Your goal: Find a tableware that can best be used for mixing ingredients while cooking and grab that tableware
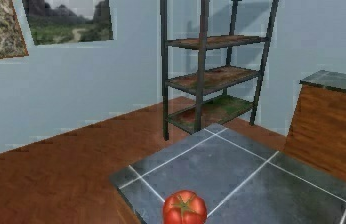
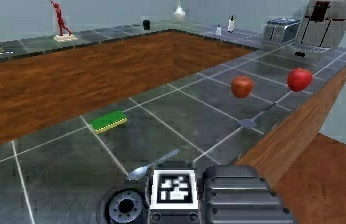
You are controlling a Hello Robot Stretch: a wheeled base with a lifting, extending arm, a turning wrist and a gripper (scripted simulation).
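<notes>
Tableware for mixing, which you may take to be the slim silvery utensil [image 2: 149,171] lying on the tiled surface [image 2: 61,150] near the gripper [image 2: 124,205], seems found but not yet lifted, and you cannot tell whether the fingers hold anything.

1 white square tag [image 2: 175,186] with black marks, dark ribbed block [image 2: 243,195], round dark hub [image 2: 124,208]

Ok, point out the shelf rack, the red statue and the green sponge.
shelf rack [image 1: 216,78]: forward view, middle shelf's board.
red statue [image 2: 58,18]: arm side view, its torso.
green sponge [image 2: 109,122]: arm side view, middle of its top.
</notes>
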